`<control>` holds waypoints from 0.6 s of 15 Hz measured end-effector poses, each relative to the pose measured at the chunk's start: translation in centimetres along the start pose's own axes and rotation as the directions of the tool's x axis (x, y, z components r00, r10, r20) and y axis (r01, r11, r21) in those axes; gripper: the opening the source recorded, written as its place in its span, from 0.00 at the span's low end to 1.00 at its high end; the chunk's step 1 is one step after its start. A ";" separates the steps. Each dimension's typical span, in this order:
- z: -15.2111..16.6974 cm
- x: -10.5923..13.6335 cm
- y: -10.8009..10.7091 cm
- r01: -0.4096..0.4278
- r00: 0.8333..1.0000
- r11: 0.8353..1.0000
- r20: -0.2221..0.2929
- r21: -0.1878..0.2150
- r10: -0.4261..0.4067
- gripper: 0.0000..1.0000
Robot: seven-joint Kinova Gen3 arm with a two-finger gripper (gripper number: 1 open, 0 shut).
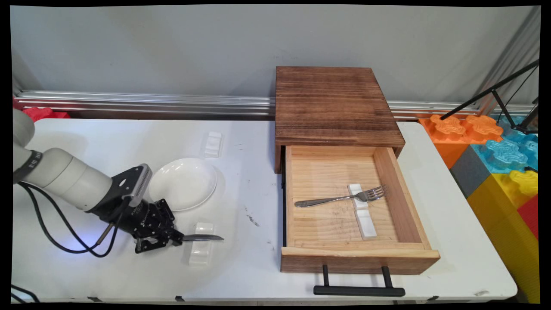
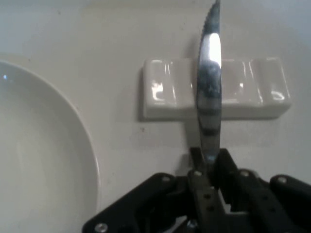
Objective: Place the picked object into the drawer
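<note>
a: we see the hand (image 1: 175,239) low over the desk (image 1: 241,275), left of the middle, its fingers (image 2: 206,172) closed tight on a knife (image 1: 202,237).

b: yes, and the blade lies across a small white rest (image 1: 200,249), tip up in the hand view.

a: we have a white plate (image 1: 184,183) just behind the hand, and a 2nd rest (image 1: 213,144) beyond it.

b: to the right we see a wooden box (image 1: 333,105) with its drawer (image 1: 424,252) pulled out. inside, a fork (image 1: 340,198) lies over a 3rd rest (image 1: 365,223).
</note>
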 end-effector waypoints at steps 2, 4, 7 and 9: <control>0.0 -0.1 0.0 -0.002 1.000 1.000 0.003 -0.004 0.002 0.00; 0.0 -0.1 0.0 -0.002 1.000 1.000 0.004 -0.006 0.002 0.00; -0.1 0.1 -0.1 -0.002 1.000 1.000 0.001 -0.010 0.003 0.00; -0.2 0.4 -0.2 -0.002 1.000 1.000 -0.008 -0.016 0.002 0.00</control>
